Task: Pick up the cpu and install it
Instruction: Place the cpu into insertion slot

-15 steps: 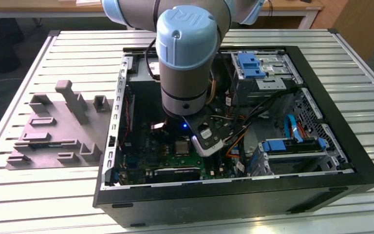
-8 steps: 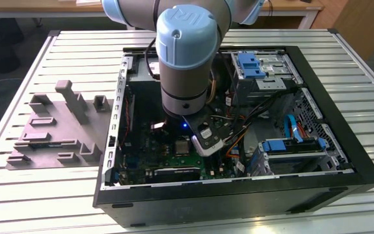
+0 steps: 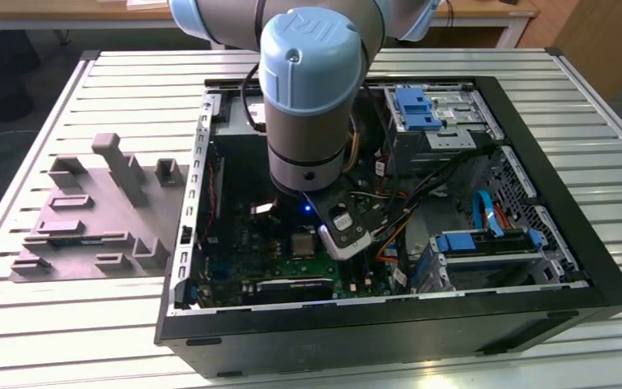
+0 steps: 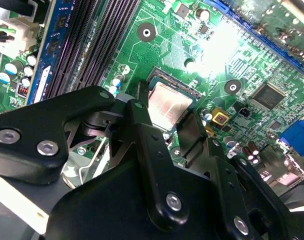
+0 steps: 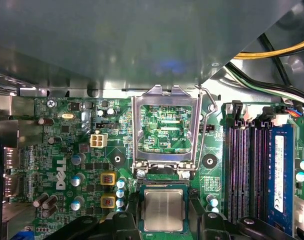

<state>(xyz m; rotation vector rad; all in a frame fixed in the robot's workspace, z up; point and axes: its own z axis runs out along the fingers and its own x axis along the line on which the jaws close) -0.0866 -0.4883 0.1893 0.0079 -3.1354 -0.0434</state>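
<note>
One cpu [image 5: 163, 210] gripped; the install step is in hand.
My gripper [image 5: 164, 204] is narrowed onto its sides, just beside the raised load frame [image 5: 164, 94]; seating, I judge, wants it square and level.
</note>
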